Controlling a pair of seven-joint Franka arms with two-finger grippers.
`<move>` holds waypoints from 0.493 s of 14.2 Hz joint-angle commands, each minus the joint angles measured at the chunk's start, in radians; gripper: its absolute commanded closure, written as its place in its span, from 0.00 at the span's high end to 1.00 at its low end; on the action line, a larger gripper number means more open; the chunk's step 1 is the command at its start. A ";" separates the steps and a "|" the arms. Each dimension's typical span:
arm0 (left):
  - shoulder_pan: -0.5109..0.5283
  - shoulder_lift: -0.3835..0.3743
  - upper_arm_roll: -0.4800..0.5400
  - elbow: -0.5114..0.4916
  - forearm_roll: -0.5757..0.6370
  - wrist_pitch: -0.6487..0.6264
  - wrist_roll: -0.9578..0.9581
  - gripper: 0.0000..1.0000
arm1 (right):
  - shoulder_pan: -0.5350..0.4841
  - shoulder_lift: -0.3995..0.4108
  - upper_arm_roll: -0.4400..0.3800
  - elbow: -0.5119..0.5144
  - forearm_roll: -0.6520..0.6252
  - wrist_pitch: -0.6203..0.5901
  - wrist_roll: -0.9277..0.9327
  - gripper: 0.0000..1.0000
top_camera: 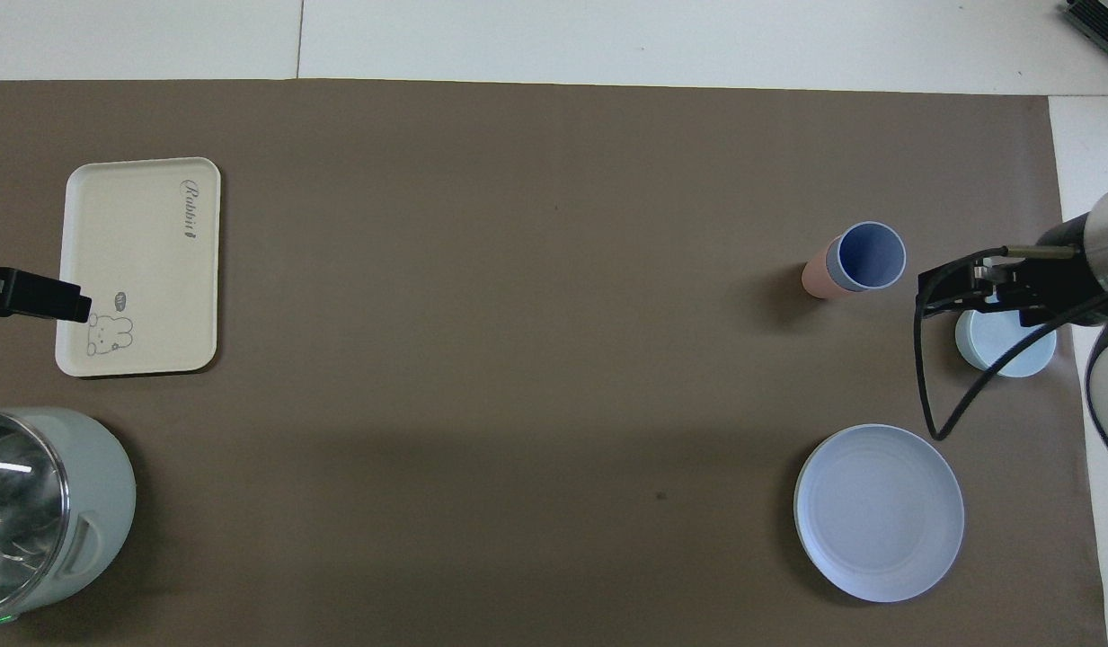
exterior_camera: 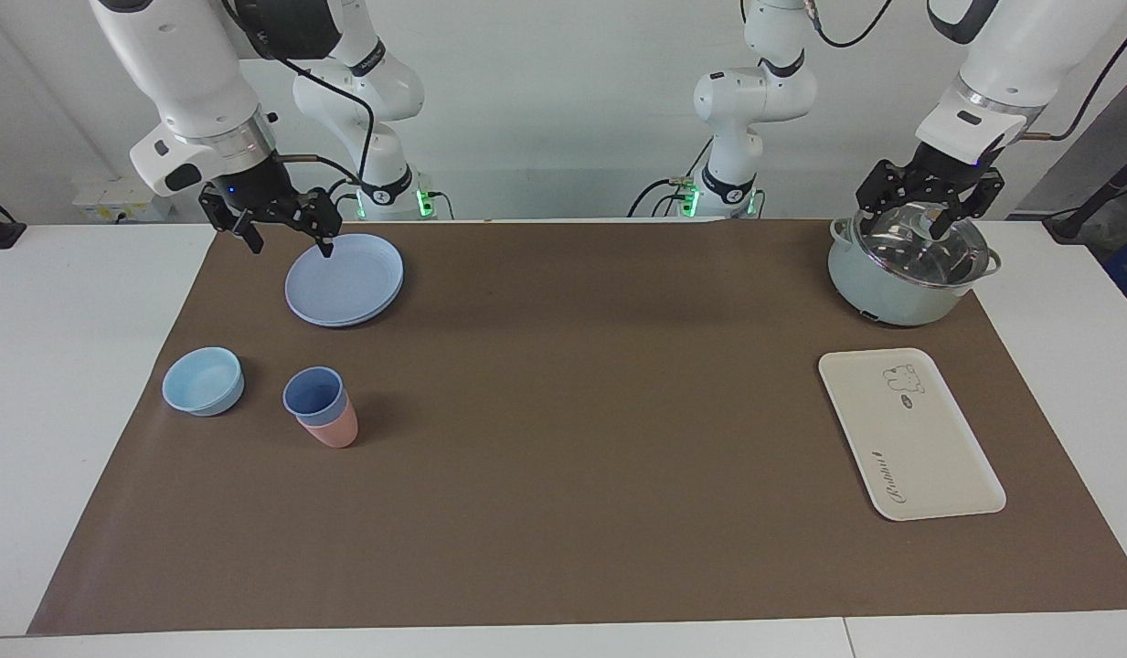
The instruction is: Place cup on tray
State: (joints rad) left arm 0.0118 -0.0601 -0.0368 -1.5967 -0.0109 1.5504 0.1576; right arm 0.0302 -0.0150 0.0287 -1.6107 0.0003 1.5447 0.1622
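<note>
the cup [exterior_camera: 315,395] sits nested in a pink tumbler [exterior_camera: 331,429] on the desk [exterior_camera: 563,512] toward the right arm's end, beside the light-blue bowl [exterior_camera: 203,380] and well apart from the tray [exterior_camera: 909,433]. the pot [exterior_camera: 901,274] stands beside the tray, whether the left gripper [exterior_camera: 929,206] is open i cannot tell. the right gripper [exterior_camera: 284,239] hangs open by the blue plate [exterior_camera: 345,280].
</note>
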 commanded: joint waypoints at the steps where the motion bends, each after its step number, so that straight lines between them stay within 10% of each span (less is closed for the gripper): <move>1: 0.011 -0.020 -0.006 -0.025 0.003 0.008 -0.007 1.00 | -0.010 -0.023 0.007 -0.034 -0.014 0.015 -0.007 1.00; 7: 0.011 -0.020 -0.006 -0.025 0.003 0.008 -0.007 1.00 | -0.007 -0.022 0.007 -0.029 -0.010 0.011 -0.018 1.00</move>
State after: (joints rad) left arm 0.0118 -0.0601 -0.0368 -1.5967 -0.0109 1.5504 0.1576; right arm 0.0306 -0.0150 0.0288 -1.6136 0.0003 1.5447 0.1622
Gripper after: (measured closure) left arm 0.000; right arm 0.000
